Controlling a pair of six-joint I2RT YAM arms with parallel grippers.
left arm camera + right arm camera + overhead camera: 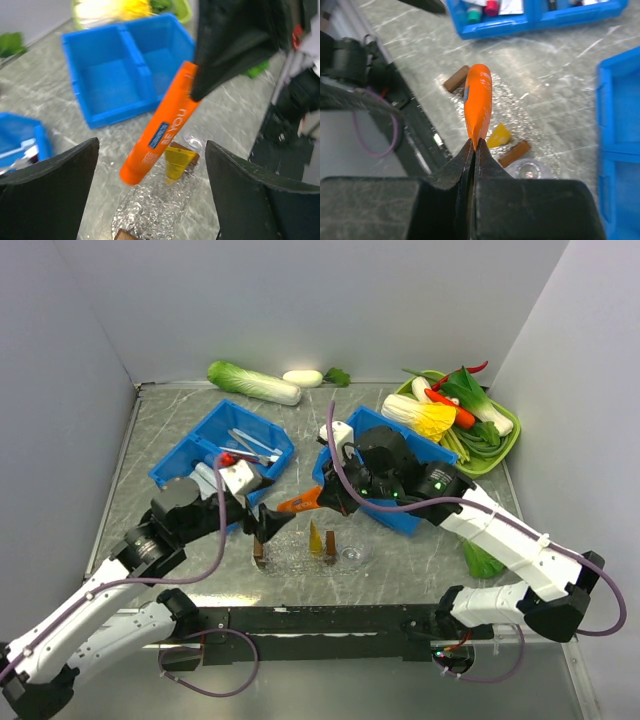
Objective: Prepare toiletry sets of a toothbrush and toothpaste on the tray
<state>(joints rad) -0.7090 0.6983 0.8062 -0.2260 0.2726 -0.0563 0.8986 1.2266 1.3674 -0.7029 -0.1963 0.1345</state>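
The right gripper (472, 147) is clamped tight on the flat crimped end of an orange plastic toothpaste tube (477, 102). The tube slants out from the fingers with its rounded cap end lowest, above the shallow clear oval tray with the bumpy glassy surface (512, 102). The cap does not touch the tray.

The left gripper (268, 530) stands with its jaws spread wide apart and holds nothing. It faces the tube's cap end over the tray's left end.

The tray lies by the table's near edge, at its middle, between the two arms. On it are a small yellow tube (499, 136) and two short brown blocks (515, 152), one just beside the yellow tube.

Slim pale whitish-grey plastic toothbrushes (252, 447) lie in the blue plastic bin (190, 455) at the table's left, well apart from the tray. A second blue bin with two compartments (107, 82) sits just beyond the tray.
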